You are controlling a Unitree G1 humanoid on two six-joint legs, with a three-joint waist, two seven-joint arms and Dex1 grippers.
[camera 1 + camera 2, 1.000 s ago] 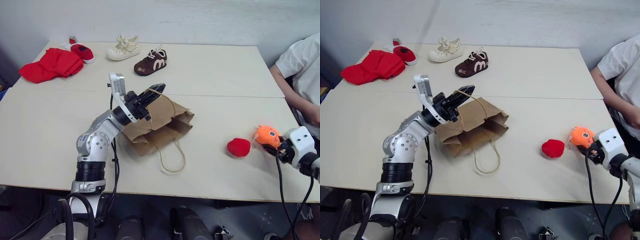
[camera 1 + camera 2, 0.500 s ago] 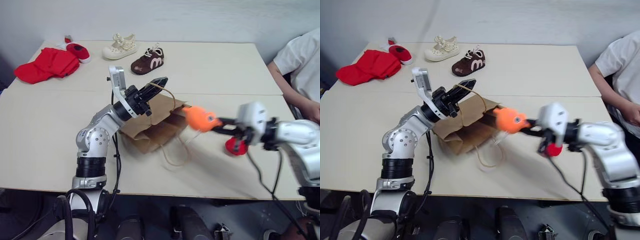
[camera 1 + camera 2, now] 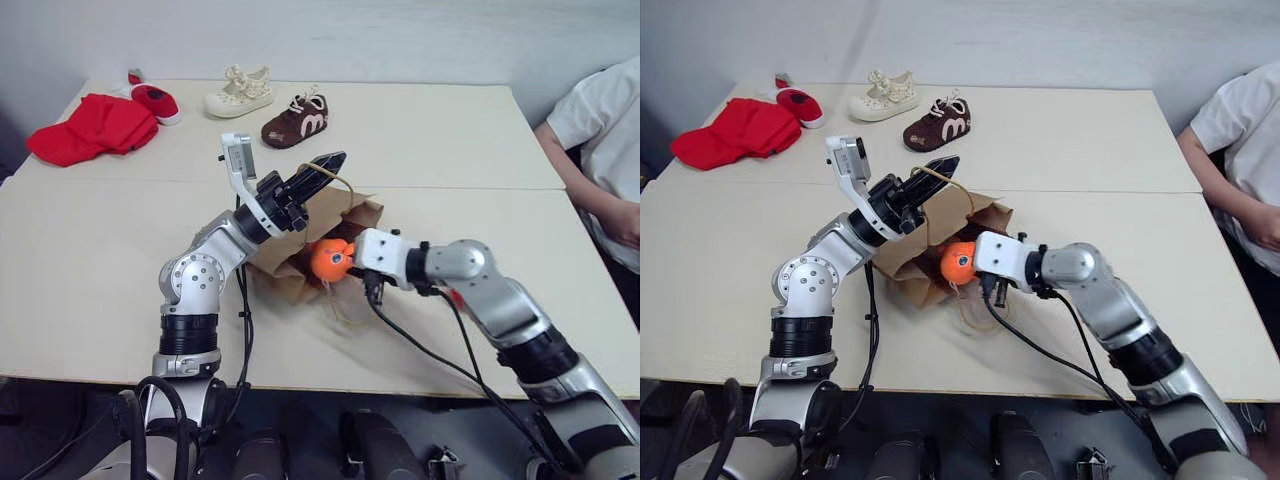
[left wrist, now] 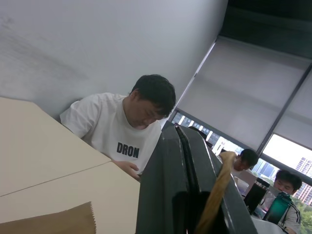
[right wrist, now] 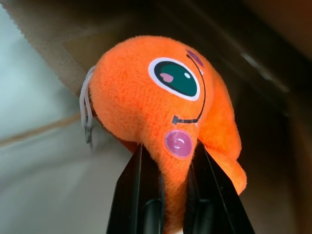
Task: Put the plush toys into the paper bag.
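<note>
The brown paper bag (image 3: 358,211) lies on its side mid-table, its mouth facing my right arm. My left gripper (image 3: 331,161) is shut on one tan cord handle (image 4: 215,192) and holds the bag's upper edge lifted. The other handle (image 3: 338,303) lies loose on the table. My right gripper (image 5: 168,152) is shut on the fuzzy orange plush toy (image 3: 329,257), which sits right at the bag's opening, the dark inside of the bag behind it. The red plush toy (image 3: 456,297) is mostly hidden behind my right forearm; just a red sliver shows.
At the far left lie a red cloth heap (image 3: 86,126) and a small red shoe (image 3: 157,100). A cream shoe (image 3: 240,95) and a brown shoe (image 3: 298,122) sit at the back. A person in a white shirt (image 3: 600,130) sits at the table's right edge.
My right arm has swung left across the table, carrying the orange plush toy from the right edge to the bag's mouth. The left gripper has kept its hold on the handle.
</note>
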